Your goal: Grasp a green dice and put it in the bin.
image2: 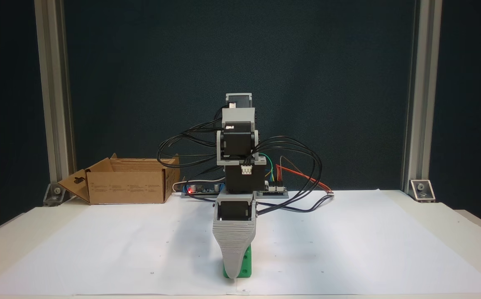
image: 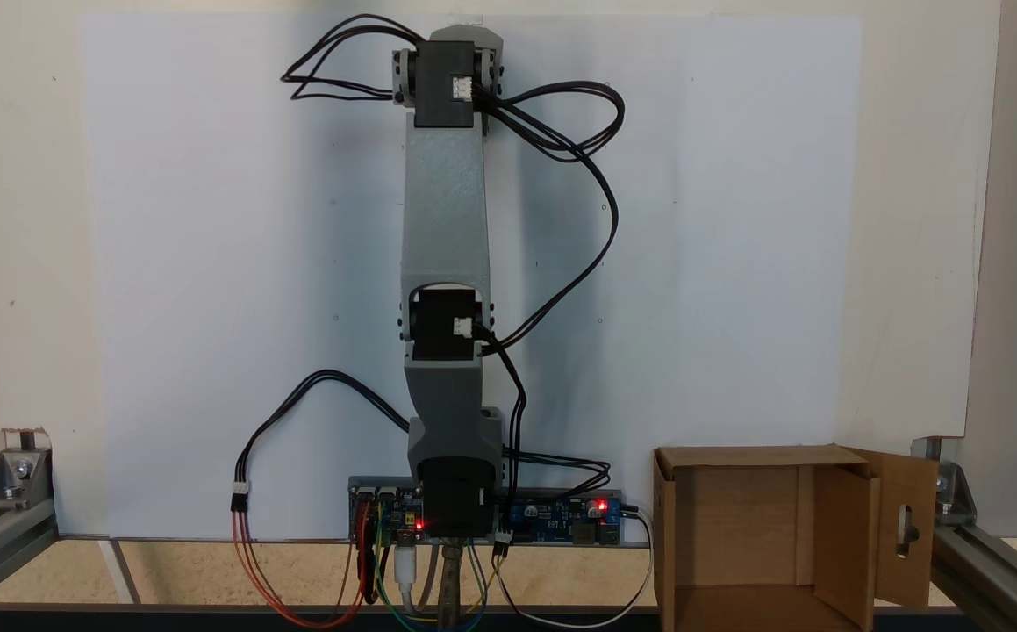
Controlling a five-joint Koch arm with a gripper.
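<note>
In a fixed view the green dice (image2: 245,262) sits on the white paper near the table's front edge, mostly hidden behind my gripper (image2: 233,274). The gripper points down at a slight tilt, its grey ribbed jaw in front of the dice and its tip at the paper. The other jaw lies behind, so I cannot tell whether it is open or shut. From above, the arm (image: 445,228) stretches straight out from its base, with the wrist motor (image: 447,83) covering what is below. The bin, a brown cardboard box (image2: 126,187) with a slotted flap (image: 907,527), stands beside the base.
A control board (image: 561,518) with red lights and loose black and coloured cables (image2: 298,187) lies by the arm's base. Aluminium frame posts (image2: 421,104) stand at both back corners. The white paper sheet (image2: 369,241) covers the table.
</note>
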